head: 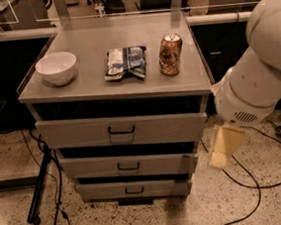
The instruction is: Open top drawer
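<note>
The top drawer [83,132] is the widest of three grey fronts in a metal cabinet, with a small dark pull handle [121,131] at its centre. A dark gap shows above its front; nothing of its inside is visible. My white arm [257,83] reaches in from the right. My gripper [223,147], a cream-coloured piece hanging below the arm, is beside the cabinet's right edge, level with the second drawer. It is apart from the handle, to its right and lower, and holds nothing I can see.
On the cabinet top [93,86] stand a white bowl [56,68], a crumpled snack bag [125,62] and a brown can [171,55]. Two more grey drawers [86,168] sit below. Black cables [256,183] lie on the speckled floor. A dark stand leg [41,186] is at the left.
</note>
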`<state>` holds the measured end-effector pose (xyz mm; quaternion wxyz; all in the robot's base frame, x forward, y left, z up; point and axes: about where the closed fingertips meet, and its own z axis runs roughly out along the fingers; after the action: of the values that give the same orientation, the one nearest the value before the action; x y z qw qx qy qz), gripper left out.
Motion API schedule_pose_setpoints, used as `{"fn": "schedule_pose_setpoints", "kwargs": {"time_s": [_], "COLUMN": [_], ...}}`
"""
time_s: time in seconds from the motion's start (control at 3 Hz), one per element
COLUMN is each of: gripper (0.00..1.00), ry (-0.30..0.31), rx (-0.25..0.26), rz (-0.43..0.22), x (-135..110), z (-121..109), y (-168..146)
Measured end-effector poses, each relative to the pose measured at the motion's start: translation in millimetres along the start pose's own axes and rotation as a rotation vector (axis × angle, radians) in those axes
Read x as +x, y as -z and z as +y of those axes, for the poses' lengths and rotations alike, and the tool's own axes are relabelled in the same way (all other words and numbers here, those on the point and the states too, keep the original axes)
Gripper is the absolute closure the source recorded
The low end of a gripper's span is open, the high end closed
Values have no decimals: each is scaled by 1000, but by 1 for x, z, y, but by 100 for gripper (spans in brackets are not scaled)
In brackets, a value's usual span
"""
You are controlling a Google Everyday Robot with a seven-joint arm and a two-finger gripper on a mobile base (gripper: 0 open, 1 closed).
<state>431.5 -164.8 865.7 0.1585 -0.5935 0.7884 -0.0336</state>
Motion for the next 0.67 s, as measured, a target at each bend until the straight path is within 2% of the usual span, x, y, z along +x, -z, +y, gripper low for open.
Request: {"fn": "schedule_pose_setpoints", "kwargs": {"time_s": [0.33,0.67], "gripper": [0,0], "ry": [0,12], "rx": [-9,-40], "rz": [-11,-51], "x": [-16,-35], "z": [3,10], "y": [-37,-70]}}
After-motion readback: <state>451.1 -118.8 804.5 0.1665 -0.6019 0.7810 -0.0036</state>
